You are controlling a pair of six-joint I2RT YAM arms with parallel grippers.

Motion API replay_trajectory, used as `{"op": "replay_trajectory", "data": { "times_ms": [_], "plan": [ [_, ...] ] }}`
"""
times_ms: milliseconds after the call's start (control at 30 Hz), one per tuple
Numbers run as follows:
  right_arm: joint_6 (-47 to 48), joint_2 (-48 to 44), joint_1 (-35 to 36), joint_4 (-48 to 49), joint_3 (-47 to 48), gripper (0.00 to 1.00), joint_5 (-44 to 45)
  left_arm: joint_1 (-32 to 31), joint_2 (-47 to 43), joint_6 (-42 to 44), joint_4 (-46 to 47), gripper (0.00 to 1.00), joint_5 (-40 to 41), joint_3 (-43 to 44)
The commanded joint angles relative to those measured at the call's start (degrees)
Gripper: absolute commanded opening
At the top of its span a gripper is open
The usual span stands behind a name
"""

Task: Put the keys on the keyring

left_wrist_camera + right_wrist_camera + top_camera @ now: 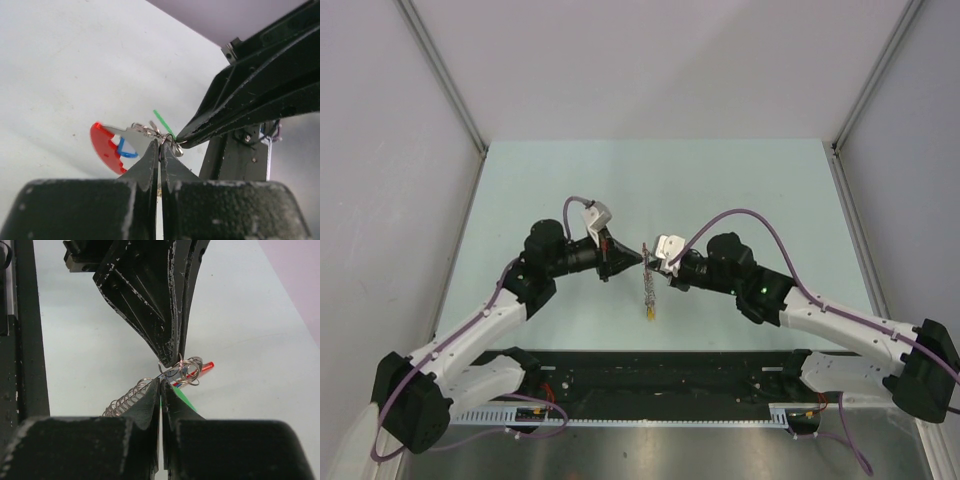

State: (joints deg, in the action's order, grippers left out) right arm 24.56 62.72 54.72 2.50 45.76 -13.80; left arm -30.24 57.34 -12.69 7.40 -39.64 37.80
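Keyring (648,288) pinched between left hand (160,147) and right hand (161,387), tip-to-tip.

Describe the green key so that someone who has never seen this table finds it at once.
On the pale table, look to the middle, where the left gripper and right gripper meet tip to tip on the keyring. The green key sticks out at the right gripper's tip. It is the only green piece, next to the red curved piece and blue key.

Both arms reach inward, the left claw (636,258) and right claw (651,264) pinched shut, tips nearly touching.
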Motion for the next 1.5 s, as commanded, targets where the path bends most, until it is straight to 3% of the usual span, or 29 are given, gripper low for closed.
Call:
{"op": "replay_trajectory", "data": {
  "times_ms": [0,200,433,533,567,667,833,967,1233,1467],
  "plan": [
    [-2.67,0.91,1.79,5.23,-0.23,0.00,-1.40,-0.96,-2.50,-8.74,14.72,0.00,10.71,-3.08],
    [-3.99,2.23,1.79,7.60,-0.14,0.00,-0.35,-1.75,-2.94,-18.15,27.12,0.00,15.29,-8.62],
    [-4.69,3.11,-0.04,8.04,0.21,0.00,1.41,-3.77,-1.45,-23.96,34.43,0.01,15.56,-10.38],
    [-4.69,2.59,-1.89,7.70,0.30,0.00,1.50,-3.69,-3.28,-23.97,33.13,0.13,16.78,-10.56],
    [-4.52,2.24,-2.42,7.43,0.38,0.00,1.41,-3.60,-4.25,-21.79,31.81,0.28,17.40,-10.21],
    [-3.29,0.66,-4.44,6.11,0.82,0.00,-0.60,-3.42,-8.20,-15.38,22.00,0.42,19.86,-8.46],
    [-0.83,-0.58,-6.64,2.96,2.23,0.00,-5.88,0.52,-10.06,-6.66,13.53,0.51,13.64,-5.11],
    [1.10,-0.49,-7.61,0.14,3.72,0.00,-9.30,3.26,-6.90,3.76,3.37,0.59,-0.85,0.84],
    [3.04,-0.05,-8.40,-5.23,6.27,0.00,-12.30,3.26,-0.66,22.07,-12.49,0.62,-11.07,9.57],
    [3.22,0.21,-8.58,-6.72,7.94,0.00,-15.37,3.17,1.37,25.43,-15.05,0.61,-13.36,10.63]
  ]
}}
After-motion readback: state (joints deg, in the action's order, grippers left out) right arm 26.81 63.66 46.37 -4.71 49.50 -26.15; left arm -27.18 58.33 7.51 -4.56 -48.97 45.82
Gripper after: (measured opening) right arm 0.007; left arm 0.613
